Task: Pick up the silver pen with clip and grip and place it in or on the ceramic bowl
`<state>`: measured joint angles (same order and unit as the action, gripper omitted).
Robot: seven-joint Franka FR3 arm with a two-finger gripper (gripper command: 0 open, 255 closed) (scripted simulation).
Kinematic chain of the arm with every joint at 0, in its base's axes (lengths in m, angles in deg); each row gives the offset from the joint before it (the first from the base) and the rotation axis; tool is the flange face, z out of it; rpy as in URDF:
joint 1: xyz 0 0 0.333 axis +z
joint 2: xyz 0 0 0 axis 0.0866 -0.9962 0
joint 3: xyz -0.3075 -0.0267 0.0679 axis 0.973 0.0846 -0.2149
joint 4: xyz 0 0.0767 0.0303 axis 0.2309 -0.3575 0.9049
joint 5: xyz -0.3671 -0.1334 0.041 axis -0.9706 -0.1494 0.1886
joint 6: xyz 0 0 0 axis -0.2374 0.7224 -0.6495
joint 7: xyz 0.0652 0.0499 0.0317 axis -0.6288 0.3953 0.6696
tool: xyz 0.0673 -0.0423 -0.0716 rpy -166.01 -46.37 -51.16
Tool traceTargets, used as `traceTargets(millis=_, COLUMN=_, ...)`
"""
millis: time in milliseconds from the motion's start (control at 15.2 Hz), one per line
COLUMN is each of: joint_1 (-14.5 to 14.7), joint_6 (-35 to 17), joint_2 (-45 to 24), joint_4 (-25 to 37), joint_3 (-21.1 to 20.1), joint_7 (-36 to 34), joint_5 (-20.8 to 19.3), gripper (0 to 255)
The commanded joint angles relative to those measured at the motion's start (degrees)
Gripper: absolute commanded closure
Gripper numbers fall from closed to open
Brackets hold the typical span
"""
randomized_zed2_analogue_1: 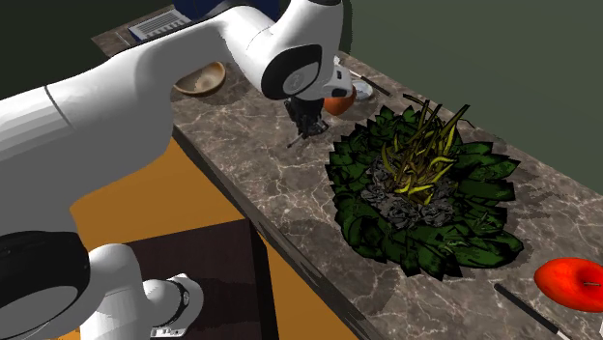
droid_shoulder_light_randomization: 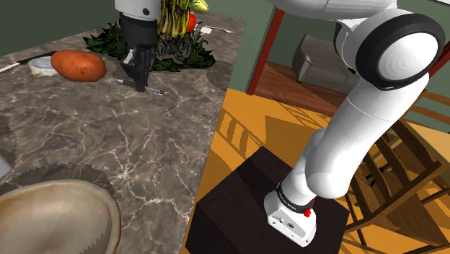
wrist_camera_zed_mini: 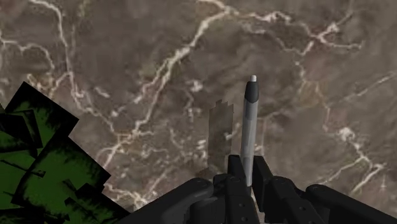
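Observation:
The silver pen [wrist_camera_zed_mini: 249, 124] has a pale tip and sticks out from between my black fingers [wrist_camera_zed_mini: 262, 170], which clasp its rear end. My gripper [wrist_camera_zed_mini: 247, 175] is shut on it. Over the marble counter, the gripper [droid_shoulder_light_randomization: 139, 81] holds the pen [droid_shoulder_light_randomization: 148, 89] just above the surface, and the pen's shadow lies beside it. The pale ceramic bowl [droid_shoulder_light_randomization: 58, 216] stands at the shoulder view's lower left, well away from the gripper. The same bowl [randomized_zed2_analogue_1: 200, 77] sits near the counter's far end, beyond the gripper [randomized_zed2_analogue_1: 307, 130].
A dark green leafy plant [randomized_zed2_analogue_1: 420, 184] spreads close beside the gripper. An orange-brown lump [droid_shoulder_light_randomization: 78, 65] and a small white dish [droid_shoulder_light_randomization: 42, 66] lie nearby. A red apple [randomized_zed2_analogue_1: 578, 283] and a black pen [randomized_zed2_analogue_1: 527, 311] lie past the plant. A wooden chair [droid_shoulder_light_randomization: 404, 173] stands off the counter.

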<state>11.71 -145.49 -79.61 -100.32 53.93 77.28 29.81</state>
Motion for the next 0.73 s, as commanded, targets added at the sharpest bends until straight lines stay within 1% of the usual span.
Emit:
traceTargets(millis=0, joint_1=-0.01, joint_6=1.42, joint_2=-0.29, joint_4=1.66, joint_3=0.01, joint_7=-0.05, joint_5=-0.06, gripper=255)
traceTargets(millis=660, joint_1=0.16, joint_6=9.62, joint_2=-2.03, joint_4=11.58, joint_3=-0.11, joint_7=-0.88, joint_5=-0.51, gripper=255)
